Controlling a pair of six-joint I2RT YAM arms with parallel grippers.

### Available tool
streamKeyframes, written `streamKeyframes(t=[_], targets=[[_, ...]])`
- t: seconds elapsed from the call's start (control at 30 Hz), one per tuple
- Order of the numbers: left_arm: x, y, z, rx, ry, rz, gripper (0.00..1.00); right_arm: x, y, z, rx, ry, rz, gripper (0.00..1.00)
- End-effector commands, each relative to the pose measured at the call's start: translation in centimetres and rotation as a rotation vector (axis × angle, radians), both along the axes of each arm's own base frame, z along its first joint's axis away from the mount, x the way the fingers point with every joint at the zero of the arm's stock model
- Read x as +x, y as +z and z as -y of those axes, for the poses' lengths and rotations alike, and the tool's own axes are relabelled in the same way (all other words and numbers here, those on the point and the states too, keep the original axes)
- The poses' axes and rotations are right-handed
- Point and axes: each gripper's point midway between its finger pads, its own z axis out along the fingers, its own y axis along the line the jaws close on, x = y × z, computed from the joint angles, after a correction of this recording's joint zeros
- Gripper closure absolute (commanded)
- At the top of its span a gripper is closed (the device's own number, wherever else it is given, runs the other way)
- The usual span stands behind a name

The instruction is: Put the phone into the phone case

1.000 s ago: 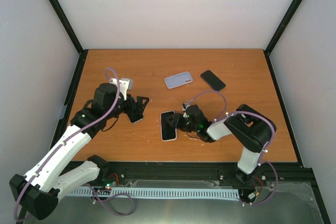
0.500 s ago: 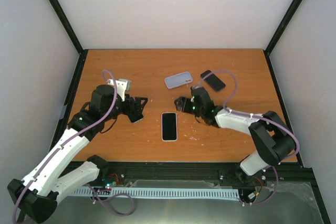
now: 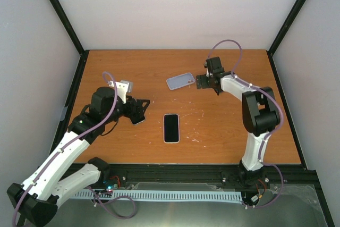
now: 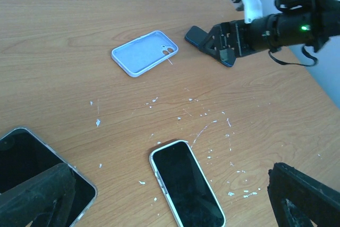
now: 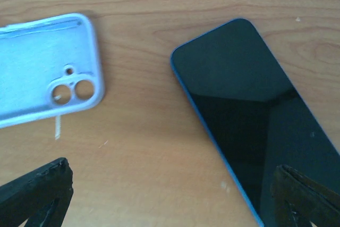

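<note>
A dark phone with a blue edge [image 5: 249, 110] lies screen up on the table, to the right of an empty light-blue phone case [image 5: 37, 67] that lies inside up. My right gripper [image 5: 170, 200] hovers low over the strip of table between them, open and holding nothing. In the top view it [image 3: 202, 82] sits at the far middle, just right of the case [image 3: 180, 81], and covers most of the phone. My left gripper [image 3: 141, 107] is open at the left, empty.
A phone with a white rim [image 3: 171, 127] lies screen up mid-table, also under the left wrist view [image 4: 186, 184]. Another phone in a clear case [image 4: 32, 158] lies below my left gripper. White flecks dot the wood [image 4: 207, 126].
My right gripper moved off the white-rimmed phone, opened wide and swung away to the far side, over the blue-edged phone and the case. The left arm barely moved.
</note>
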Motion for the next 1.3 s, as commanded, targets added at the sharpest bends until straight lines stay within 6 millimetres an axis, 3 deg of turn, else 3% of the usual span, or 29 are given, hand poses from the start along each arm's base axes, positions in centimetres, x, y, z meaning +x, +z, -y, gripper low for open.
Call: streamKeyframes(t=[0.0,0.1,0.27,0.37,0.4,0.47,0.6,0.93,1.27], targets=[[-0.1,0.9,0.4,-0.007,-0.032,0.043,0.0,2.4,-1.0,1.5,-0.049,0.052,-0.056,0.0],[0.0,1.0,0.3,-0.005,-0.026,0.047,0.0,3.4,-0.7,0.2,0.025,0.058,-0.092,0.03],[0.1,1.3,0.0,-0.003,-0.009,0.059,0.01,4.0,0.6,-3.1,0.22,-0.088,-0.139,0.31],[0.1,1.2,-0.2,0.001,0.002,0.063,0.01,4.2,1.7,-4.9,0.307,-0.154,-0.122,0.35],[0.1,1.2,-0.2,0.003,0.003,0.061,0.0,4.1,2.0,-5.3,0.332,-0.183,-0.119,0.42],[0.1,1.1,-0.2,0.005,0.001,0.058,0.01,3.9,2.0,-5.9,0.385,-0.247,-0.117,0.55],[0.0,1.4,-0.2,0.0,-0.003,0.066,0.01,2.8,0.5,-6.9,0.467,-0.362,-0.159,0.68],[-0.5,2.0,-0.1,-0.019,-0.017,0.086,0.01,2.3,-2.2,-10.3,0.568,-0.455,-0.209,0.72],[-0.6,2.2,-0.1,-0.025,-0.022,0.094,0.0,2.1,-4.2,-10.2,0.56,-0.58,-0.242,0.71]])
